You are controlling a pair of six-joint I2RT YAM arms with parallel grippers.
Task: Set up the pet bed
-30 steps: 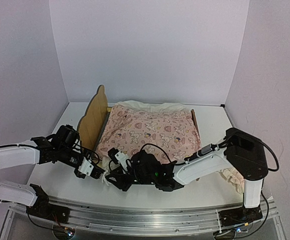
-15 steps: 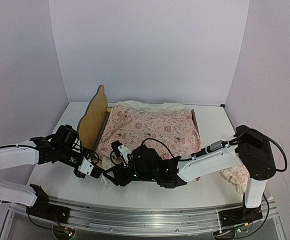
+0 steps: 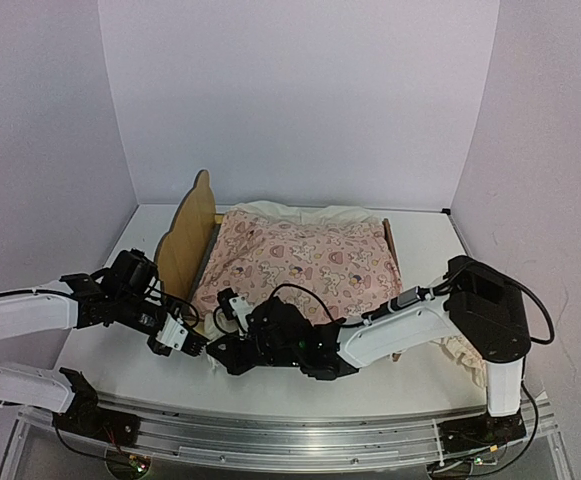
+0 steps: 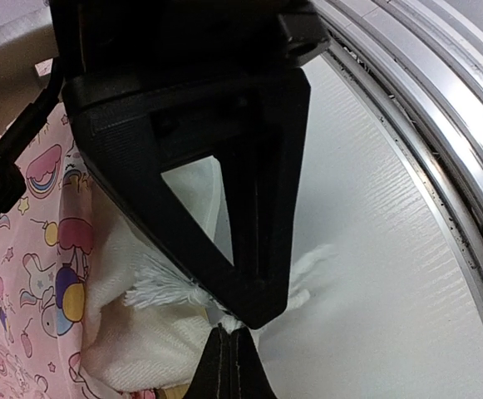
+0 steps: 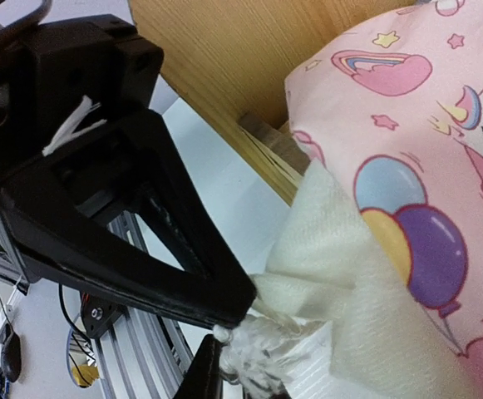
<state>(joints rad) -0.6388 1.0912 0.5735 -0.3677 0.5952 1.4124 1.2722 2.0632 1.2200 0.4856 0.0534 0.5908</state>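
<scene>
Left arm (image 3: 20,312) comes in low from the left, wrist angled toward centre. Left gripper (image 3: 194,346) sits close to the near edge. Right arm (image 3: 400,325) is stretched across to the left, forearm nearly flat (elbow up on the right side). Right gripper (image 3: 220,355) sits just beside the left one, tips facing. Both pairs of jaws are closed, each pinching the white fringed cloth (image 4: 141,349).
</scene>
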